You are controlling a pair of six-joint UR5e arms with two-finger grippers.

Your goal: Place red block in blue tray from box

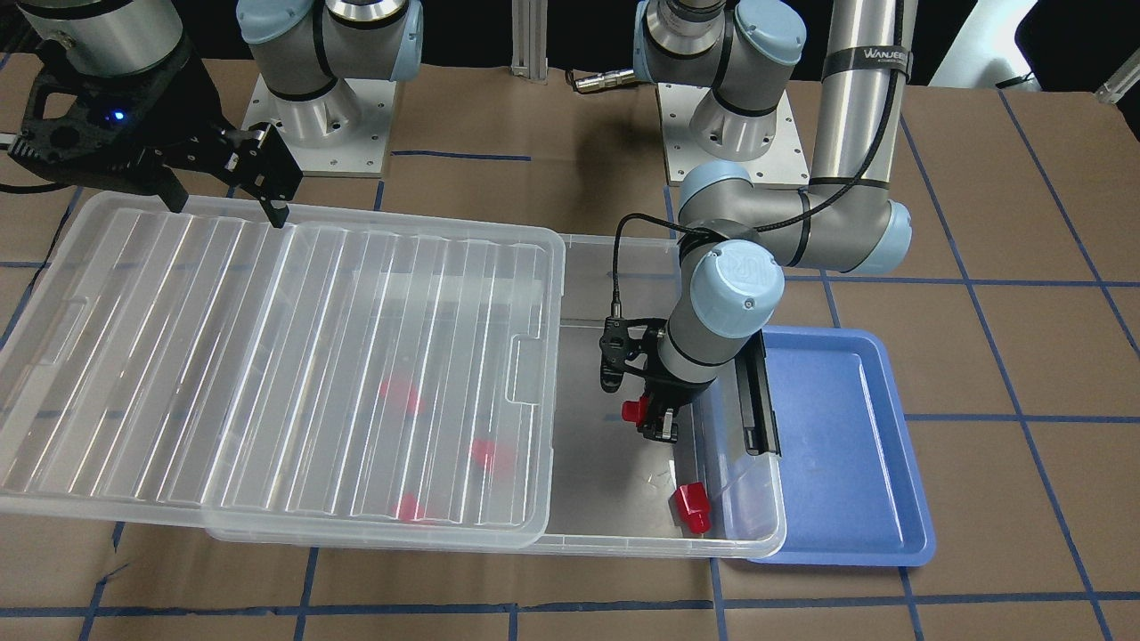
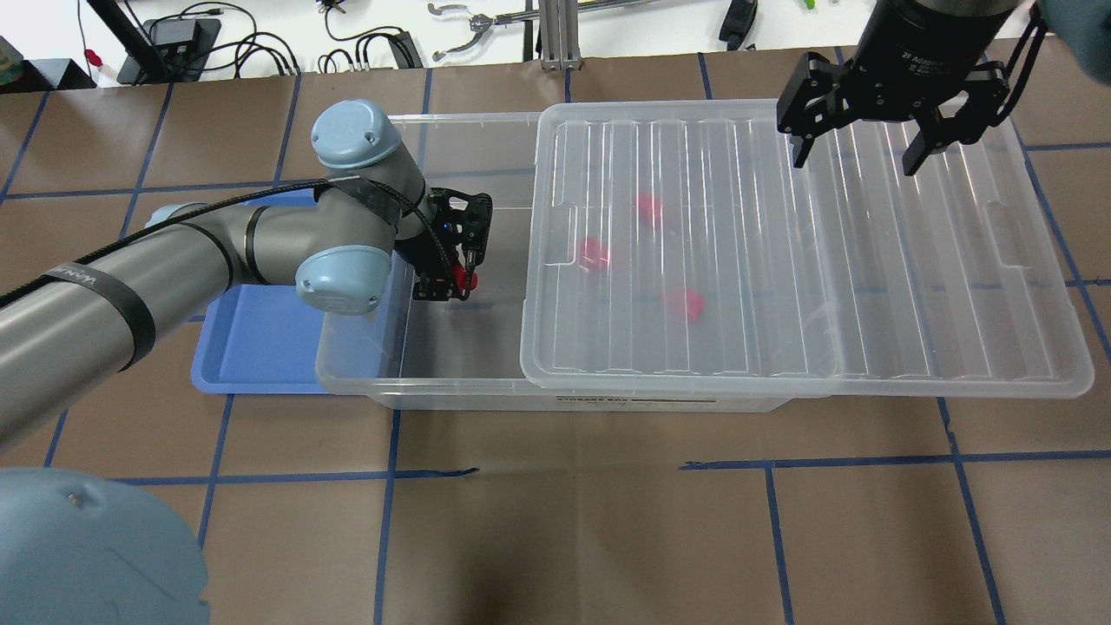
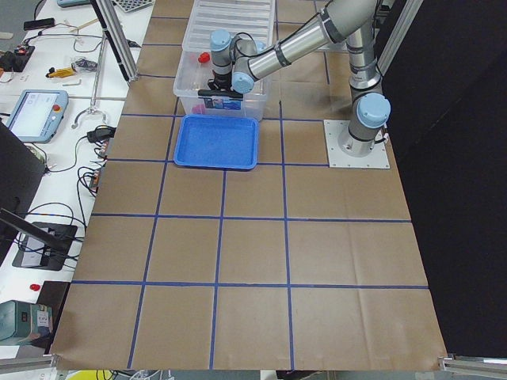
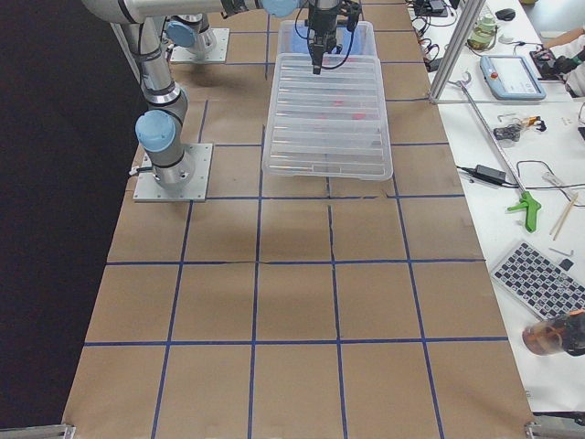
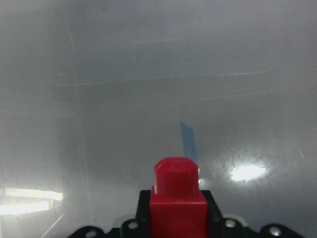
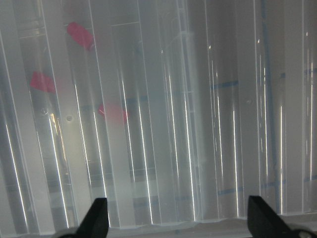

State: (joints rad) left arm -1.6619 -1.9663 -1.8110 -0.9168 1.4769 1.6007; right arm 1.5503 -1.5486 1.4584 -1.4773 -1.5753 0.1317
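Observation:
My left gripper [image 1: 648,420] is inside the uncovered end of the clear box [image 1: 623,537] and is shut on a red block [image 1: 634,410]. The left wrist view shows that block [image 5: 177,198] between the fingers, above the box floor. A second red block [image 1: 692,507] lies loose in the box near the tray end. Three more red blocks [image 2: 594,252] show blurred under the ribbed lid [image 1: 267,356]. The blue tray [image 1: 846,445] lies beside the box, partly under its end. My right gripper [image 2: 855,156] is open and empty above the lid's far side.
The lid is slid sideways and covers most of the box, overhanging its far end. A black latch bar [image 1: 761,392] runs along the box end next to the tray. Brown paper with blue tape lines covers the table [image 2: 608,521].

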